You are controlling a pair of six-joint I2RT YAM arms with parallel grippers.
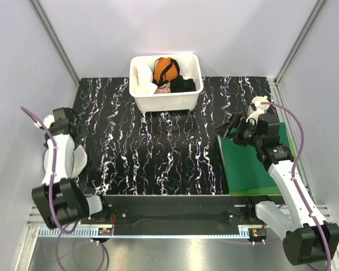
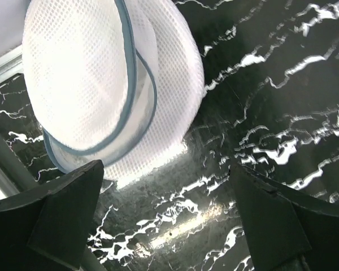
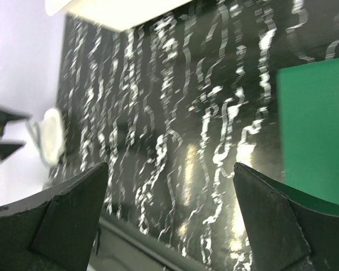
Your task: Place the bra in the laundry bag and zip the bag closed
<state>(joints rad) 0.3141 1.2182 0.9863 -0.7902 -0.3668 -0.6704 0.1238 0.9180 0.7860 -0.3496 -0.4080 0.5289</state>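
The laundry bag (image 2: 101,84), a white round mesh case with a grey-blue rim, lies at the table's left edge, partly under my left arm (image 1: 61,121). In the left wrist view my left gripper (image 2: 165,180) is open just short of the bag, with only the tabletop between its fingers. The bra (image 1: 144,76) is the orange garment with black straps in the white tub (image 1: 158,101). My right gripper (image 1: 229,127) is open and holds nothing, hovering at the green mat's far left corner; the right wrist view shows only marbled tabletop between its fingers (image 3: 79,209).
The tub also holds white fabric and a black garment (image 1: 182,84). A green mat (image 1: 251,164) lies at the right, under my right arm. Grey walls enclose the table on three sides.
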